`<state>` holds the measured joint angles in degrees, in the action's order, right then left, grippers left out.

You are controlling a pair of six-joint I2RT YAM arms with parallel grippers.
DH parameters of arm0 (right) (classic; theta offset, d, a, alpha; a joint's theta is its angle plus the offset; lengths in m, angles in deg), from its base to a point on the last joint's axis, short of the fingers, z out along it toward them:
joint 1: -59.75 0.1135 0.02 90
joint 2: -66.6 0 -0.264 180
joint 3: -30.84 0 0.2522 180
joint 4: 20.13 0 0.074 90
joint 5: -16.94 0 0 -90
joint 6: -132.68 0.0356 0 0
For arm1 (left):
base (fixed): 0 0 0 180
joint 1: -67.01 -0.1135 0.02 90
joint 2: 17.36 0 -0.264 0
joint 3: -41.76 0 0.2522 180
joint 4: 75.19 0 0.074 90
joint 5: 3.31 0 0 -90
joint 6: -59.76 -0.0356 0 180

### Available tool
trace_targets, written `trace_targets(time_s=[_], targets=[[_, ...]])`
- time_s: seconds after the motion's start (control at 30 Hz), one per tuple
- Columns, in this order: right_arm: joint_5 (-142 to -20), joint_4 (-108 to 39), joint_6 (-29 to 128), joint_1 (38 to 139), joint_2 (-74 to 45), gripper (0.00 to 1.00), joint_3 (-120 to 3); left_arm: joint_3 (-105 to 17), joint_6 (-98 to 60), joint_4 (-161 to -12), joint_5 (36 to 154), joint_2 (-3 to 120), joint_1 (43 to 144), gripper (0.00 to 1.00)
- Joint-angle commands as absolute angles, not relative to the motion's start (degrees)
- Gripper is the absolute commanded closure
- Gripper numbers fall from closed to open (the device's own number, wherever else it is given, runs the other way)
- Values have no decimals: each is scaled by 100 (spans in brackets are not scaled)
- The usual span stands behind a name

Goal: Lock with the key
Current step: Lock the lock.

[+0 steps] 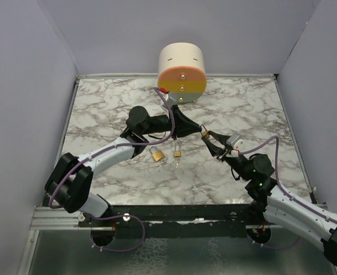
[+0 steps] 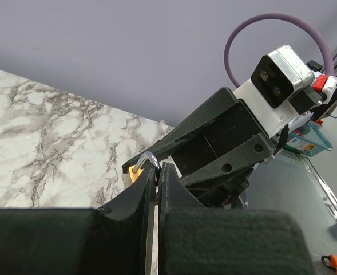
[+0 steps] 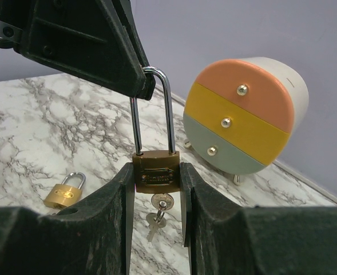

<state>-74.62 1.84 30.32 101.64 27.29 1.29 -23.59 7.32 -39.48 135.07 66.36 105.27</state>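
Okay, the padlock (image 3: 155, 172) is up off the marble, dead centre of the right wrist view, and both arms have it. The right gripper (image 3: 155, 182) is closed on the brass body, one finger flat against each side. The left gripper (image 3: 141, 85) comes in from the upper left of that frame, all but closed, and pinches the top of the shackle (image 3: 169, 114). A key (image 3: 161, 201) sits in the keyhole on the underside, and a second key dangles just below it from the same ring. So as I read it, picking up and inserting are done. What is left is turning the key and confirming the lock has caught. Both legs of the shackle reach the body, but I cannot tell from here whether it is latched. The long axis runs straight up and down in the right wrist frame, shackle toward the top edge and keyhole toward the bottom. In the overhead view the lock sits just right of centre, strung between the two gripper tips, shackle end to the upper left and body to the lower right. Beyond it, a spare padlock (image 3: 65, 193) lies on the table (image 3: 54, 126) at lower left, and the overhead view shows a second spare (image 1: 178, 153) just beside it. The round drawer unit (image 3: 245, 117) stands at the right, well apart.
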Motion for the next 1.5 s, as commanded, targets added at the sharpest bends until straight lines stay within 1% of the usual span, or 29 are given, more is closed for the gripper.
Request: trace_targets(time_s=[0.0,0.43,0.83,1.17,1.47], targets=[[-7255,812,3142,10131,2836,99,-358,-2175,729,-4262,13879,6770,10726,100],[-7240,647,3160,10132,2857,99,-776,-2093,616,-4256,13866,6941,10865,100],[-7576,573,3274,10130,3251,99,-1107,-2033,623,-4282,13808,7181,10889,100],[-7943,680,3252,10131,2956,99,-1628,-2034,602,-4290,13819,7325,10976,100],[-8098,713,3308,10132,2872,99,-1822,-1923,461,-4354,13680,7414,11080,100]])
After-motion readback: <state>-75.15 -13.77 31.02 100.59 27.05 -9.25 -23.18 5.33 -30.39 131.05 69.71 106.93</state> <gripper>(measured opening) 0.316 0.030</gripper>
